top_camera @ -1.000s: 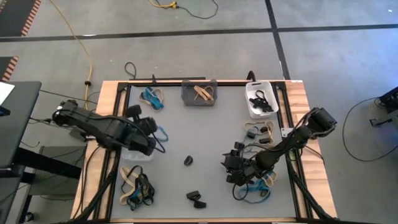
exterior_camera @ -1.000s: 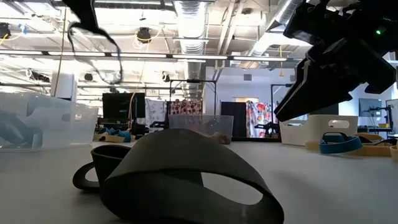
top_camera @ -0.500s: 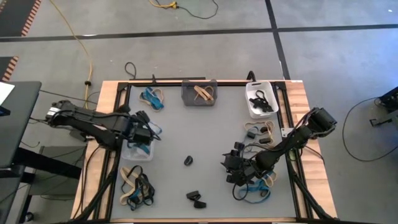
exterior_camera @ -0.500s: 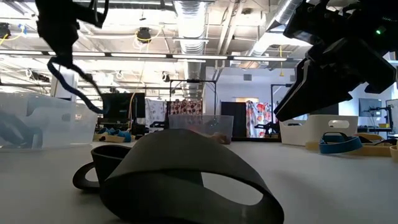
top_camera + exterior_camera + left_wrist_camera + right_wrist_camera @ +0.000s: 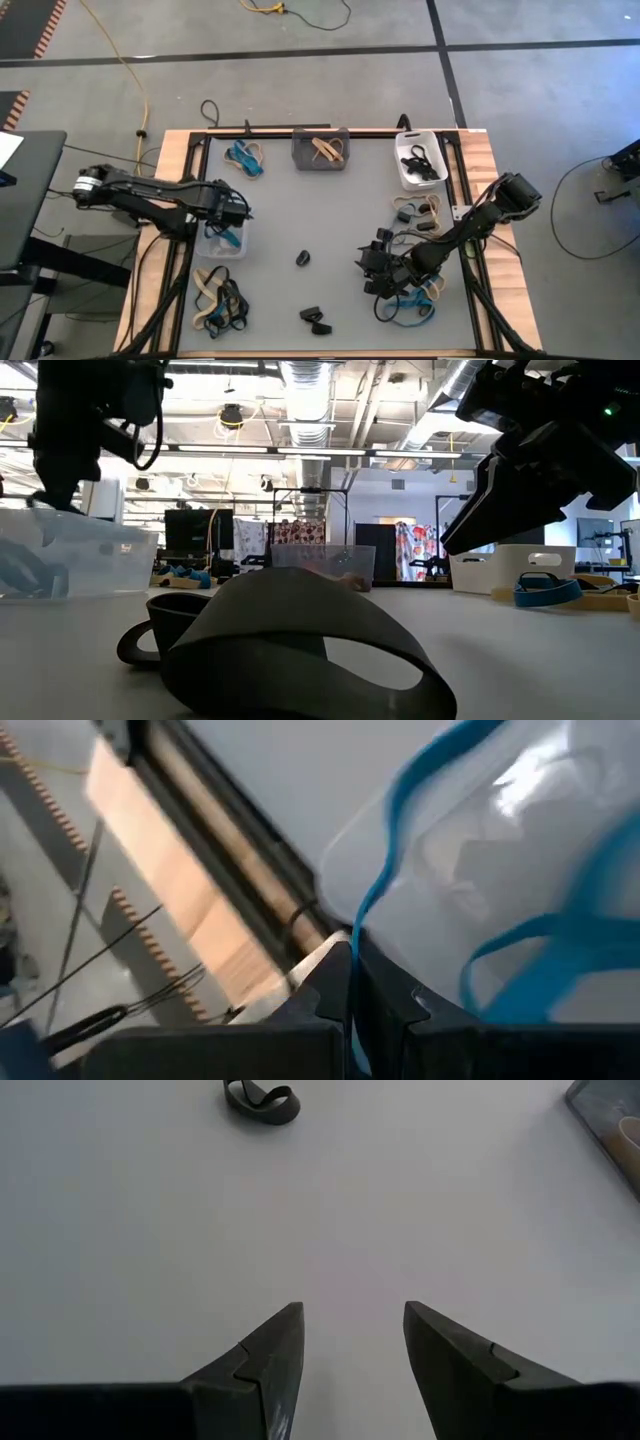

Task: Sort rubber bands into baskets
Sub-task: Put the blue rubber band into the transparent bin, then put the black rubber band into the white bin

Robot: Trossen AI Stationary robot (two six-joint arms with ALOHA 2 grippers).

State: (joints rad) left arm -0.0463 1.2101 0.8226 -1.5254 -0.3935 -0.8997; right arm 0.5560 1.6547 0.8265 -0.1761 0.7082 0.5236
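Step in hand: depositing. The left hand [image 5: 232, 212], pressed together on a blue rubber band [image 5: 400, 870], hangs over the clear basket [image 5: 222, 238] at the worktop's [image 5: 330, 215] 9 o'clock edge. Next move, by judgement: part the fingers so the band drops in with the blue bands already there.

The right hand [image 5: 378, 268] waits spread at 4 o'clock, holding nothing.

The grey basket [image 5: 320, 148] at 12 o'clock holds tan bands; the white basket [image 5: 420, 160] at 1 o'clock holds black ones. Loose black bands [image 5: 303, 258] lie near centre.
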